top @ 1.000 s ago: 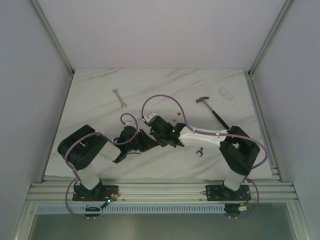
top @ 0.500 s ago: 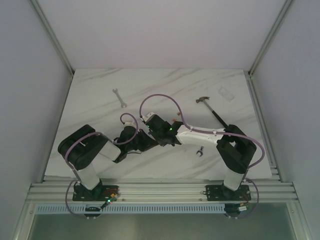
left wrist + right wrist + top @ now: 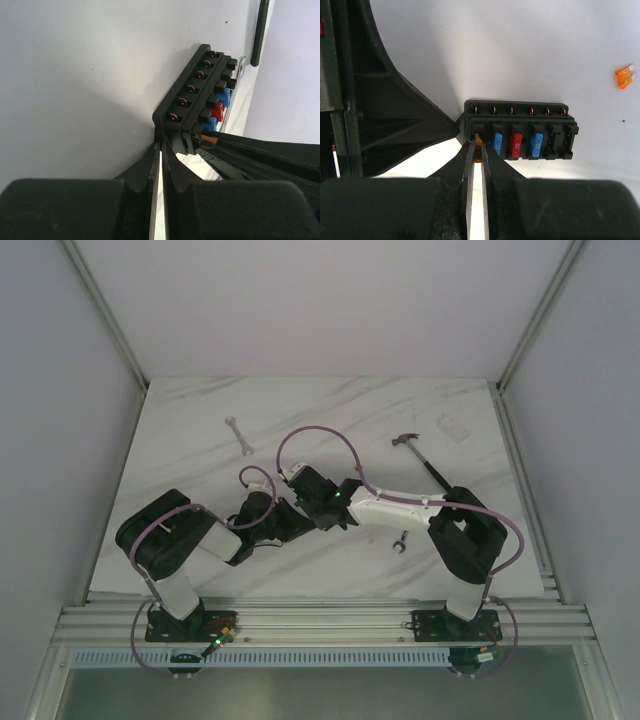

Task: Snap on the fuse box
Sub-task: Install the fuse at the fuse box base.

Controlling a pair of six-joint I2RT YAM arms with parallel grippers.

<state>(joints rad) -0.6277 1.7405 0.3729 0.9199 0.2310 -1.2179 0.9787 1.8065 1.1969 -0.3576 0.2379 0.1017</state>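
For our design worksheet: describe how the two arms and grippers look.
Left arm: mostly black, white lower post. Right arm: black joints, white forearm and post. Purple cables loop from both. Left gripper and right gripper each have two black tapering fingers.

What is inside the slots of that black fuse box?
Along the fuse box: an orange fuse pinched by the right jaws, then a blue fuse, a red fuse, a second blue fuse, and two slots showing only black. The jaws hide how deep the orange one sits.
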